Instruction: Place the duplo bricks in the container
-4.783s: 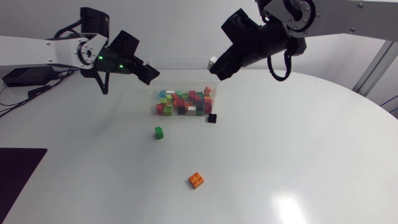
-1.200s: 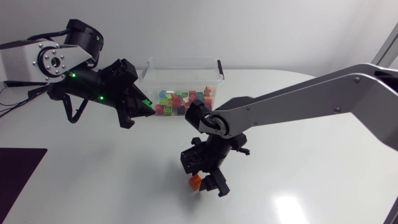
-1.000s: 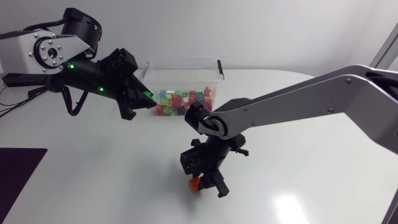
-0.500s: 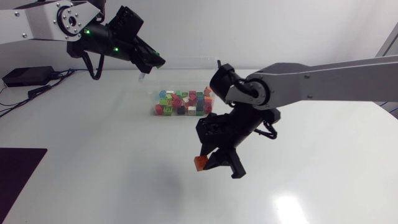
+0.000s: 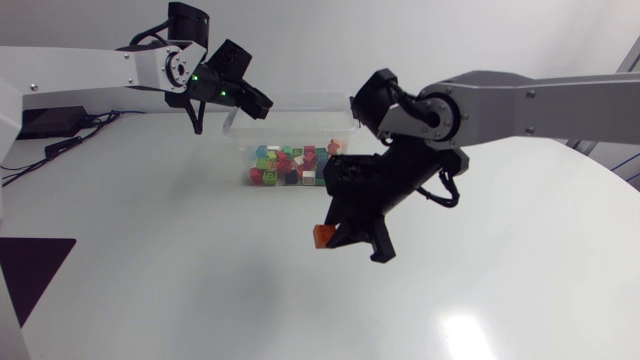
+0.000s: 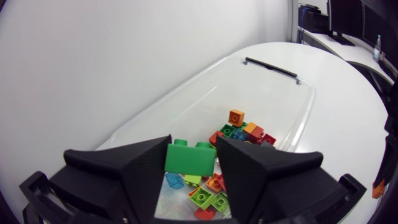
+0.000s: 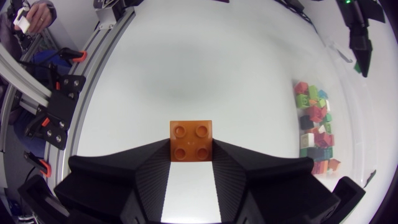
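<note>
Head view showed the right gripper (image 5: 328,240) pinching an orange brick (image 5: 322,236) in the air above the table (image 5: 150,280), well short of the container (image 5: 290,101). Left wrist view showed the left gripper (image 6: 193,149) pressed on a green brick (image 6: 188,160) from both sides, hanging directly over the open box. The left arm's step looked nearly done. It would do best to spread its fingers only while the brick sat well inside the rim, and low enough that the piece would not bounce off the heap and over the wall. The right arm's job was a carry. It should keep its pinch firm and approach the box from its own side. It should also stay clear of the left gripper, which occupied the space above one corner, before letting go. The container was a clear, lidless tub with a dark clip (image 6: 270,67) at one end. Its load (image 5: 293,165) was a loose heap of red, green, orange, blue and white bricks. These were bunched toward one part of the floor, and the rest of the bottom showed bare.
</note>
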